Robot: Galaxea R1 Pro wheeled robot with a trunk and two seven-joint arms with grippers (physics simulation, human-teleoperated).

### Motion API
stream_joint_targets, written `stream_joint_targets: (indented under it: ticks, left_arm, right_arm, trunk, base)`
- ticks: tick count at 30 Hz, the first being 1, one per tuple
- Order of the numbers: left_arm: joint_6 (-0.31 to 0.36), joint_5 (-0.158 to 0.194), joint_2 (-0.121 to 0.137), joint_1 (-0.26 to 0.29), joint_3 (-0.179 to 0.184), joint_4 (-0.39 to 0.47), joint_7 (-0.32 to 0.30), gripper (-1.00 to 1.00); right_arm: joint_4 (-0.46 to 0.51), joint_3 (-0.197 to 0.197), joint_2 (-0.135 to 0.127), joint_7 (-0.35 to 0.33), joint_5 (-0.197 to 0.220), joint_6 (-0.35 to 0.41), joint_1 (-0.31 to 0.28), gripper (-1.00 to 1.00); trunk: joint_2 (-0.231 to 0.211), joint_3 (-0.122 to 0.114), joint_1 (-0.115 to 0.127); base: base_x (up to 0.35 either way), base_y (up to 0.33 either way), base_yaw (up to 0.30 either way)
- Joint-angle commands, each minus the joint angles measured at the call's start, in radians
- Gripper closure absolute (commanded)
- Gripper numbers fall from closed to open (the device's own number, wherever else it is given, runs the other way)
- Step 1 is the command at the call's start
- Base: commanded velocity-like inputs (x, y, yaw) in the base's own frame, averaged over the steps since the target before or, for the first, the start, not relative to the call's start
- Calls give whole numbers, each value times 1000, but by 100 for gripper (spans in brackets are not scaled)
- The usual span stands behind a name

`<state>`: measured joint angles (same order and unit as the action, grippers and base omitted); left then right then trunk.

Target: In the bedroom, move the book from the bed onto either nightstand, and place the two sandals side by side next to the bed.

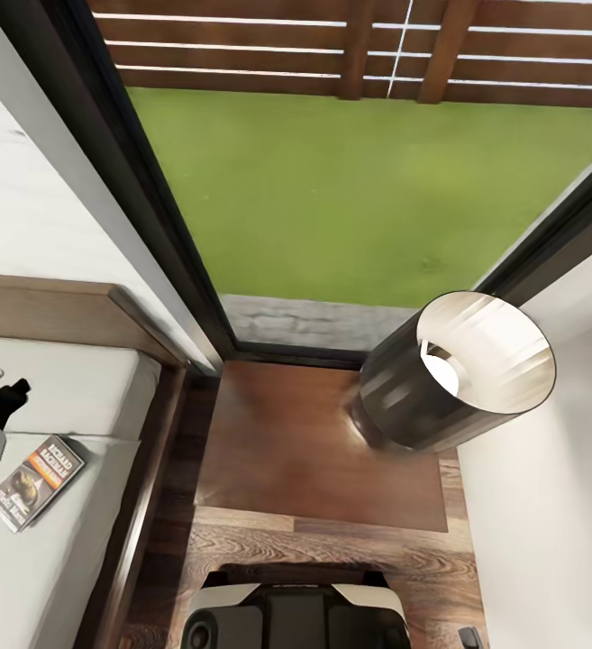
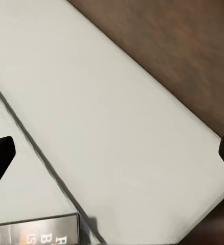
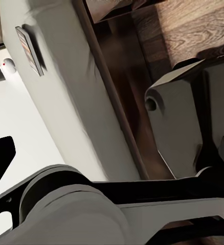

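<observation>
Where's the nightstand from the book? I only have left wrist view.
Observer: In the head view the nightstand stands right of the bed, under the window. The book lies flat on the mattress near that side.
Operator: Anything on the nightstand?
Observer: A lamp stands on its right rear part.
Operator: Where's my gripper versus the book?
Observer: The left gripper is over the mattress on the headboard side of the book, not touching it.
</observation>
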<state>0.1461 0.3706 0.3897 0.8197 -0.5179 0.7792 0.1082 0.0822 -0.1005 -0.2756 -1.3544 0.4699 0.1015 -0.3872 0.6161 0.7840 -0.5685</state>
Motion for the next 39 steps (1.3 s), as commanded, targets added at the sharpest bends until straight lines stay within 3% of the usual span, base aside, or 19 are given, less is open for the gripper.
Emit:
stream_joint_targets:
  ticks: [1, 7, 12, 26, 39]
  left_arm:
    - [4, 10, 0, 0, -9, 2, 11, -100]
    - [1, 11, -1, -1, -26, -30, 22, -100]
    - [-15, 10, -2, -1, -27, -88, 22, -100]
    - [-19, 10, -2, -1, -27, -97, 22, -100]
    - [-19, 10, -2, -1, -27, -97, 22, -100]
  right_arm:
    - [0, -8, 0, -3, 10, 10, 0, -100]
    - [1, -8, 0, -3, 10, 10, 0, -100]
    - [0, -8, 0, -3, 10, 10, 0, -100]
    - [1, -8, 0, -4, 10, 10, 0, -100]
    - [1, -8, 0, -5, 10, 10, 0, -100]
  trunk:
    - [1, 1, 0]
    - [1, 1, 0]
    - [36, 16, -19]
    - [134, 60, -73]
    - [134, 71, -73]
  base:
    - [0, 0, 0]
    - [0, 0, 0]
    - [0, 0, 0]
    - [0, 0, 0]
    - [0, 0, 140]
